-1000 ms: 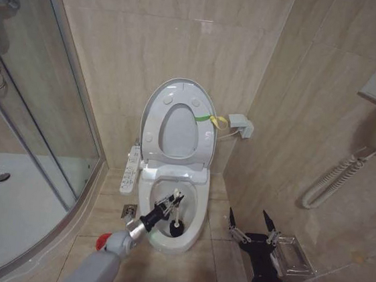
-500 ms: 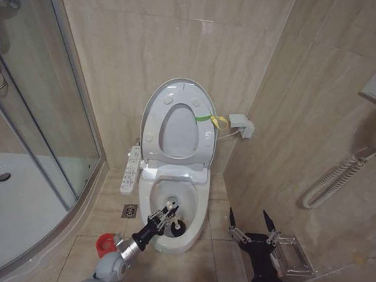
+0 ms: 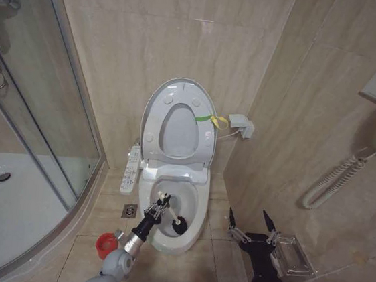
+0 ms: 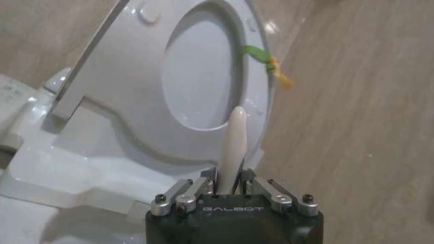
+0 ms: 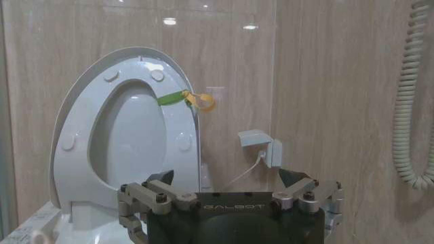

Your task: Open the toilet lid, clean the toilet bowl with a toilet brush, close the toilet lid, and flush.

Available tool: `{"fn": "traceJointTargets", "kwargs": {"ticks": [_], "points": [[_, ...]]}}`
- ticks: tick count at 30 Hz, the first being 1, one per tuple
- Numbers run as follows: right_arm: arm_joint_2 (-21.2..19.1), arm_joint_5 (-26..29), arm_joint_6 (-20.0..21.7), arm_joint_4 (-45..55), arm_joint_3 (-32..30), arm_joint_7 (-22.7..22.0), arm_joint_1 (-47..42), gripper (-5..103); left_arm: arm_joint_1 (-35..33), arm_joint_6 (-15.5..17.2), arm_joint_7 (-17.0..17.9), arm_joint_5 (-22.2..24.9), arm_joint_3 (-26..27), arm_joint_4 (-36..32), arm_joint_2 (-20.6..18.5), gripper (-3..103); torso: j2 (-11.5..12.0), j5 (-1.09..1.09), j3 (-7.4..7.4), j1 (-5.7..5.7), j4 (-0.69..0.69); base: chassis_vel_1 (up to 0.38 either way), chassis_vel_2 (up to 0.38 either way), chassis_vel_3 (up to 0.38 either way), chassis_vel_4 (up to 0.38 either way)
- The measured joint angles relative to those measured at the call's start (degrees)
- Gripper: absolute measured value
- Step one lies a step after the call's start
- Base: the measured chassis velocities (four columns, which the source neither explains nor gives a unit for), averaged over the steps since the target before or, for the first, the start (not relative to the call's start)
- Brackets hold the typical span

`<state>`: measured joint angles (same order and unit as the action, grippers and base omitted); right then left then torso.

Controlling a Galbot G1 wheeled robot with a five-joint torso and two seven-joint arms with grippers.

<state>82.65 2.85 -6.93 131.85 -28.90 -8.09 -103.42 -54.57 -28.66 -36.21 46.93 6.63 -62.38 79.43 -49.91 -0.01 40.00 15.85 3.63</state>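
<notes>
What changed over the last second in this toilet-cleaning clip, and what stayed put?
The left pincer, shut on the toilet brush, swung toward the left rim of the toilet bowl and tilted the handle the other way; the black head shifted slightly inside the bowl. The toilet lid stayed raised, the right pincer stayed open beside the toilet, and the red holder stayed on the floor.

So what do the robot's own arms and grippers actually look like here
Both arms end in a black gripper body printed with white GALBOT lettering, fitted with silver metal knuckle blocks and dark bolts. The left gripper sits on a slim black-and-silver wrist behind a rounded light grey arm shell. The right gripper has two pointed black fingers on silver linkages, mounted on a black wrist with a grey segment below.
</notes>
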Motion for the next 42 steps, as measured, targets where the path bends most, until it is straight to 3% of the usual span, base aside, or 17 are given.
{"fn": "traceJointTargets", "kwargs": {"ticks": [4,13,26,33,38,42], "points": [[0.0,0.0,0.0,0.0,0.0,0.0,0.0,100,5.9,-0.04,0.28,0.13,-0.75,6.28,2.46,21,0.0,0.0,0.0,0.0,0.02,0.0,0.0,0.0,0.0],[0.0,0.0,0.0,0.0,0.0,0.0,0.0,100,14.53,0.14,-0.18,-0.29,-2.55,10.9,3.47,19,0.01,-0.01,0.02,0.02,0.04,0.0,0.0,0.0,0.0],[0.0,0.0,0.0,0.0,0.01,0.0,0.0,100,12.25,-2.23,-5.63,-5.63,-1.59,14.43,3.76,19,0.0,0.0,-0.02,0.0,-0.01,0.0,0.0,0.0,0.0],[0.0,0.0,0.0,0.0,0.01,0.0,0.0,100,11.51,-3.0,-5.56,-7.31,-1.66,11.88,2.19,19,0.0,-0.01,0.01,-0.01,0.0,0.0,0.0,0.0,0.0],[0.0,0.0,0.0,0.0,0.0,0.0,0.0,100,13.29,-4.09,-4.91,-8.68,-1.51,10.69,2.87,19,0.0,-0.01,0.01,0.01,0.06,0.0,0.0,0.0,0.0],[0.0,0.0,0.0,0.0,0.01,0.0,0.0,100,12.88,-5.53,-6.29,-10.99,-1.37,13.48,4.29,19,0.0,-0.01,0.01,0.01,0.0,0.0,0.0,0.0,0.0]]}}
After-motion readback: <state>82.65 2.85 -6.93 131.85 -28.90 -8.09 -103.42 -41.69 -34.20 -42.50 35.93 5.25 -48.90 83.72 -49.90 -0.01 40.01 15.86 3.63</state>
